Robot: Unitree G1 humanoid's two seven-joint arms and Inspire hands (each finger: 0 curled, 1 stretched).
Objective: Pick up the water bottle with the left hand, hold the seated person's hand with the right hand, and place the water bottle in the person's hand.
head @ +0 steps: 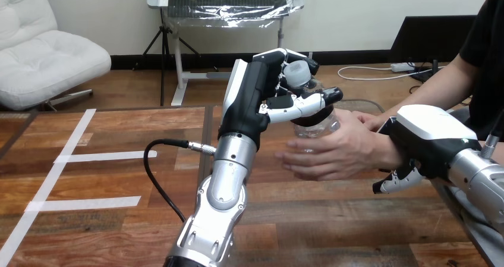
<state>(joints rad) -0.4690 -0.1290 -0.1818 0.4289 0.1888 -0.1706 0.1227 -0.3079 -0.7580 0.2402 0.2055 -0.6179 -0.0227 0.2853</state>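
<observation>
Left arm (229, 184) ends in the left hand (252, 100), curled round the upright water bottle (315, 126), whose base sits against the person's hand (333, 154), its wrist clasped by the right hand (428, 139).

Wooden table (333, 219), white tape strips (107, 156) (at its left)

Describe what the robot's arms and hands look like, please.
The left forearm and right forearm are rounded silver metal. The left hand and right hand are black with white shells on their backs and black-and-white jointed fingers. A black cable with a metal plug enters the left wrist.
</observation>
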